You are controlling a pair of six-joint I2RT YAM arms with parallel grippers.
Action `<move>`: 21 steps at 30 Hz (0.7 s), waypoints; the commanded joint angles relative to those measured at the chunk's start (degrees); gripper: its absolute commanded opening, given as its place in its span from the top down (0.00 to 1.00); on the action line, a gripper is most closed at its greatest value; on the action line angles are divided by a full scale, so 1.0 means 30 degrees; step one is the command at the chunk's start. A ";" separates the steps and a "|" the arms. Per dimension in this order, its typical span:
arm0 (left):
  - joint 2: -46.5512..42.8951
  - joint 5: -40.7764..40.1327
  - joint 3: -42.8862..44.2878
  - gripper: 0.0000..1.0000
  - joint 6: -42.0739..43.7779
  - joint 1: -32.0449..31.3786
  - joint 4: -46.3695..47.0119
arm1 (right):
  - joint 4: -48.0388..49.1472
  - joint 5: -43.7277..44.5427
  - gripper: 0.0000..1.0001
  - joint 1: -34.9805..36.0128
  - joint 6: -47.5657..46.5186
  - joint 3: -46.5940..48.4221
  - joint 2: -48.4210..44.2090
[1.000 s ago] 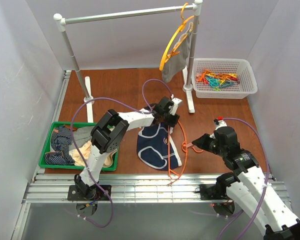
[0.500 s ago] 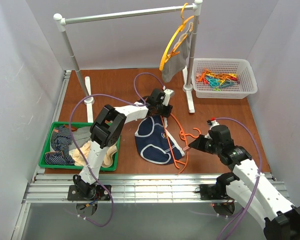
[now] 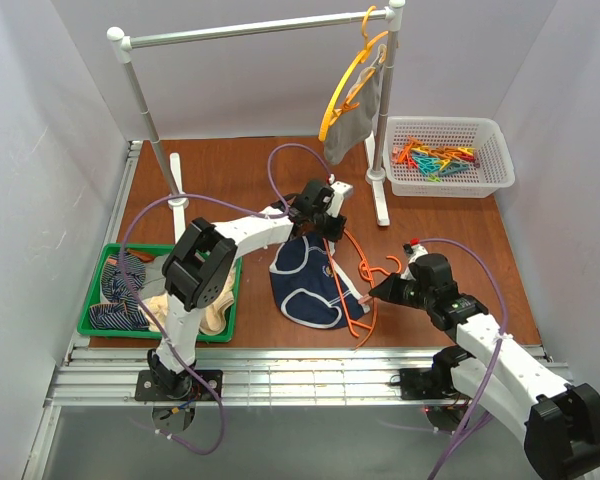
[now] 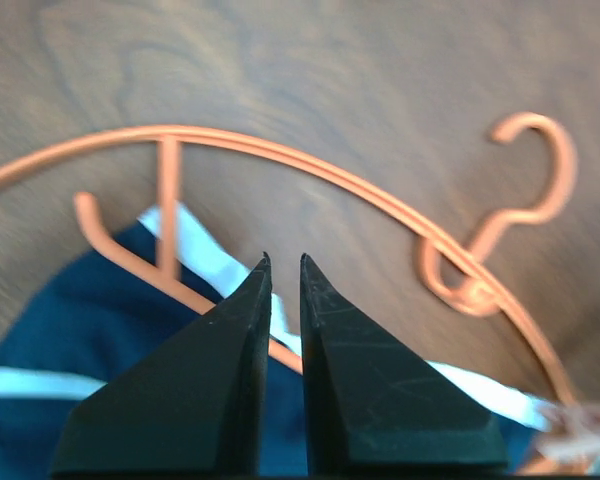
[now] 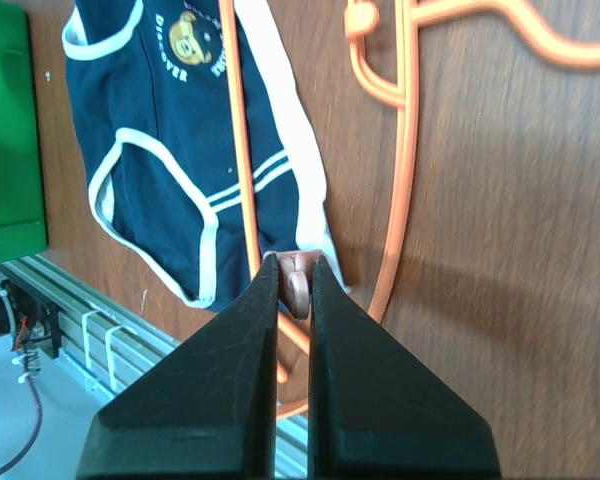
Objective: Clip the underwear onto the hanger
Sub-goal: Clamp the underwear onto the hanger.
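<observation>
The navy blue fabric briefs with white piping [image 3: 300, 285] lie flat on the brown wooden tabletop [image 3: 230, 180] at the centre of the overhead view. The thin red-orange plastic hanger [image 5: 411, 100] is laid across them, so one peg can bite cloth and frame together. My right gripper [image 5: 294, 262] is clamped on a small pinkish clip [image 5: 298, 290] at the briefs' lower corner, against the hanger's bar. My left gripper [image 4: 283, 262], at the waistband, has its fingers drawn almost together, and I cannot tell whether they pinch anything.

White-shelled arms [image 3: 255, 230], black joints [image 3: 205, 265], looping purple cables [image 3: 271, 168].
</observation>
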 commanded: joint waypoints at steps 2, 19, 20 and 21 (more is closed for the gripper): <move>-0.2602 0.0146 -0.0430 0.92 -0.0278 -0.0728 -0.1614 | 0.1660 -0.0119 0.99 -0.0292 -0.1120 0.0154 0.0172; -0.4450 0.0880 -0.4737 1.00 -0.2066 -0.3366 -0.4665 | 0.2919 -0.1230 0.99 -0.0732 -0.1093 -0.1983 -0.0178; -0.4450 0.1113 -0.4766 1.00 -0.2269 -0.3424 -0.4608 | 0.3094 -0.1319 0.99 -0.0732 -0.1005 -0.2072 -0.0237; -0.4537 0.1173 -0.4737 1.00 -0.2358 -0.3483 -0.4608 | 0.3212 -0.1436 0.99 -0.0703 -0.0917 -0.2131 -0.0296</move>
